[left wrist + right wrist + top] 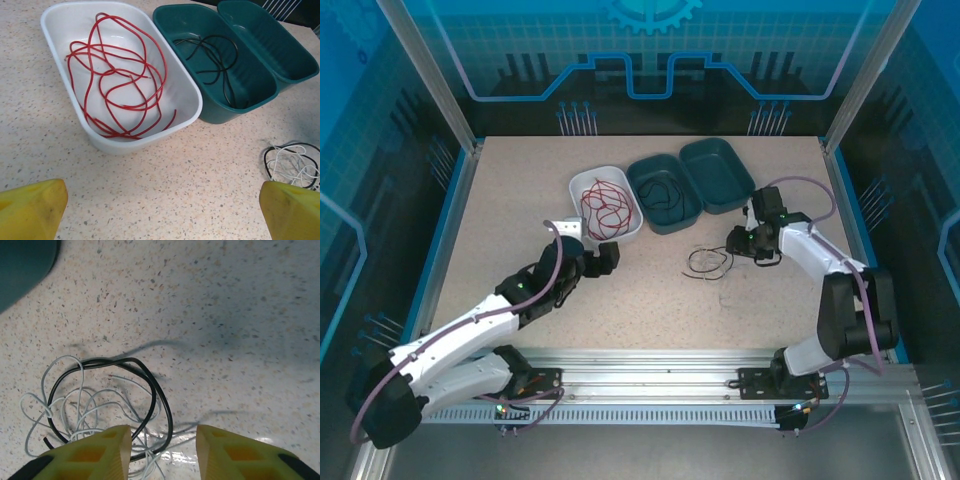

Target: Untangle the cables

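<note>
**Two cables sorted, one knot left**

From where I stand the job looks well over halfway. The red cable [135, 102] lies alone in the white tub [125, 145], in loose, overlapping loops and free of the others. A black cable [218, 62] sits by itself in the teal tub [220, 112], which is pressed against the white tub's right side.

What's left is the tangle [708, 262] on the bare worktop [165, 175], nearer the arms than the white tub and well off to its right. In it, a black loop [169, 415] rings a scribble of thin white cable [47, 410], and the white strands weave over and under the loop. Those two still need parting, I'd say.

The right end effector [162, 432] hangs low over that tangle's edge, its jaws partway apart. Strands run into the gap, but nothing looks pinched. The left end effector [161, 185] hovers just in front of the white tub, spread wide and holding nothing.
</note>
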`<state>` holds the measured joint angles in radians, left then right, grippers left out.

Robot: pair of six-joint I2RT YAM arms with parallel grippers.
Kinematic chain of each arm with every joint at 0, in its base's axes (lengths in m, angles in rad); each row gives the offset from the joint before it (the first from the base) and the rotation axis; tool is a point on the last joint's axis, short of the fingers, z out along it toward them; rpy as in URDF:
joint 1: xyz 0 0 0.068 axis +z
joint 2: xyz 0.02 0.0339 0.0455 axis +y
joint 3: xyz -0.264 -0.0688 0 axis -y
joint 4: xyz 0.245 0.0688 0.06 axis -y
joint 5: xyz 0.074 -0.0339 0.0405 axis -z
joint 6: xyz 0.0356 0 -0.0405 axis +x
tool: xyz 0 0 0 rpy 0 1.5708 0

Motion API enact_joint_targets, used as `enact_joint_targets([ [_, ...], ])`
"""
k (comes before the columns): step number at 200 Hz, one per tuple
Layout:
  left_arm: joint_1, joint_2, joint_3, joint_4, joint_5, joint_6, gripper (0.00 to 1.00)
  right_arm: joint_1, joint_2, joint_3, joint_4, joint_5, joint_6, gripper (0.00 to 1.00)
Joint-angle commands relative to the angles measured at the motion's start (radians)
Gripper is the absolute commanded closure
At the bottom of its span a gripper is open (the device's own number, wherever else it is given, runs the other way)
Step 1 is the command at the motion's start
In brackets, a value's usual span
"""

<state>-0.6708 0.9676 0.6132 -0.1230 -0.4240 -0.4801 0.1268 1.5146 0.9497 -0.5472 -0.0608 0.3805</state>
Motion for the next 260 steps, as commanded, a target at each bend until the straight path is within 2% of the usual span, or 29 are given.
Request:
enact_joint_targets([
  [1,0.001,-0.017,-0.018,0.006,-0.046,-0.031,0.01,-0.016,0.062,0.035,0.020,-0.053,-0.026,0.66],
  [56,0.009,-0.013,-0.015,-0.021,-0.060,-0.055,0.01,-0.018,0.199,0.068,0.060,-0.103,-0.030,0.78],
  [87,0.012,-0.023,-0.025,-0.027,-0.058,-0.065,0.01,-0.015,0.195,0.062,0.067,-0.104,-0.036,0.90],
  [95,0.012,-0.024,-0.028,-0.027,-0.057,-0.069,0.01,-0.014,0.177,0.059,0.063,-0.100,-0.042,0.93],
  [123,0.015,-0.026,-0.034,-0.014,-0.052,-0.071,0.01,0.020,0.079,0.054,0.018,-0.019,-0.072,0.94],
  [153,0.016,-0.025,-0.039,0.009,-0.036,-0.067,0.01,0.116,-0.059,0.068,-0.051,0.139,-0.109,0.94],
  [181,0.021,-0.023,-0.041,0.028,-0.013,-0.059,0.01,0.202,-0.174,0.091,-0.099,0.233,-0.126,0.94],
  [218,0.022,-0.015,-0.043,0.067,0.060,-0.027,0.01,0.310,-0.318,0.135,-0.124,0.266,-0.161,0.94],
  [260,0.022,0.007,-0.042,0.178,0.229,0.020,0.01,0.408,-0.408,0.213,-0.161,0.270,-0.187,0.93],
])
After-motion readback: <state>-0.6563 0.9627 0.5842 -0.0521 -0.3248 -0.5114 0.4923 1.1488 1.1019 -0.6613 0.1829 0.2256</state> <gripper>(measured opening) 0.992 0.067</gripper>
